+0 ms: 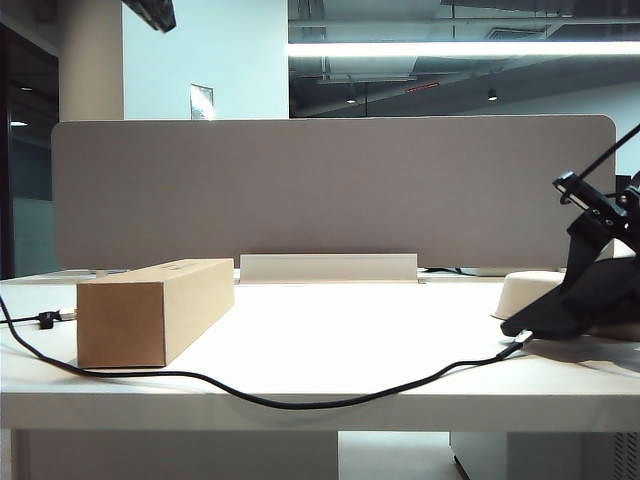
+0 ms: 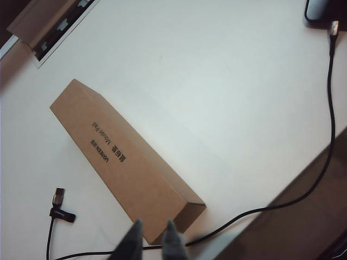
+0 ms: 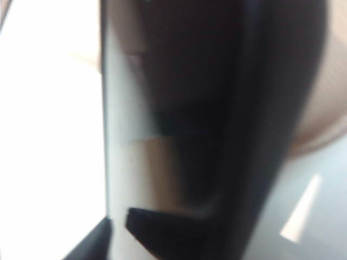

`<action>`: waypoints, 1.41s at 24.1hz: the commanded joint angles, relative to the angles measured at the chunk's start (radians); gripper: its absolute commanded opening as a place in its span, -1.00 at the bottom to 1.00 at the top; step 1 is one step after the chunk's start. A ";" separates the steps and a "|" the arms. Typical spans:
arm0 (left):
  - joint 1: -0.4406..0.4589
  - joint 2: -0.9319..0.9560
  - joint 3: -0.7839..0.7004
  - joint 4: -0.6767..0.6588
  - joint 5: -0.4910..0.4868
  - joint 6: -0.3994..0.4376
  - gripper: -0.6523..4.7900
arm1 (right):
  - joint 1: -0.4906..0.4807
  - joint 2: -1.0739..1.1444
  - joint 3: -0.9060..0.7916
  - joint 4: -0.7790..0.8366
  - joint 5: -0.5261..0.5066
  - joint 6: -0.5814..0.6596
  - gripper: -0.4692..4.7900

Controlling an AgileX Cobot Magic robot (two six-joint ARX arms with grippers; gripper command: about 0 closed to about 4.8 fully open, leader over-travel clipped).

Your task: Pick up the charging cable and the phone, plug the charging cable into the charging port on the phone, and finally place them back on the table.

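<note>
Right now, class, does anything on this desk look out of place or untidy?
Yes. The black cable sags over the table's front edge instead of lying flat on top, from beside the cardboard box to the phone, where the right gripper is. The left gripper hovers over the box's near end.

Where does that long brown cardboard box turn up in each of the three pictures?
Exterior view: the cardboard box lies on the table's left part, end-on toward the camera.
Left wrist view: the box runs diagonally through the middle, its near end by the left gripper.
Right wrist view: too blurred to tell.
Shared landmark: the charging cable passes the box's near end.
</note>
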 commanded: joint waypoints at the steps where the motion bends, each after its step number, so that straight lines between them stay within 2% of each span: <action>1: -0.002 -0.004 0.003 0.002 0.000 0.000 -0.59 | -0.011 -0.017 0.005 -0.062 -0.003 -0.003 0.26; 8: -0.001 -0.008 0.003 -0.002 0.000 0.030 -0.59 | -0.046 -0.115 0.005 -0.177 -0.052 -0.047 0.27; 18: -0.001 -0.029 0.003 -0.007 0.001 0.048 -0.60 | -0.166 -0.338 0.005 -0.514 -0.037 -0.217 0.26; 22: 0.002 -0.056 0.002 -0.009 0.000 0.047 -0.60 | -0.218 -0.438 0.005 -0.611 -0.042 -0.330 0.24; 23: 0.007 -0.064 0.002 -0.008 0.003 0.045 -0.60 | -0.227 -0.467 0.005 -0.622 -0.043 -0.365 0.17; 24: 0.037 -0.087 0.000 -0.007 0.039 0.043 -0.60 | -0.237 -0.536 0.005 -0.633 -0.045 -0.439 -0.18; 25: 0.076 -0.111 -0.015 0.008 0.092 0.039 -0.62 | -0.238 -0.607 0.005 -0.640 -0.043 -0.485 -0.43; 27: 0.173 -0.154 -0.058 0.055 0.172 0.036 -0.70 | -0.238 -0.719 0.005 -0.630 -0.044 -0.521 -0.67; 29: 0.285 -0.202 -0.105 0.089 0.272 0.034 -0.70 | -0.232 -0.832 0.004 -0.628 -0.047 -0.563 -0.75; 31: 0.380 -0.249 -0.150 0.116 0.361 -0.002 -0.70 | -0.229 -0.913 0.000 -0.627 -0.050 -0.613 -0.78; 34: 0.438 -0.291 -0.184 0.124 0.375 0.006 -0.70 | -0.229 -1.006 -0.031 -0.621 -0.066 -0.632 -0.79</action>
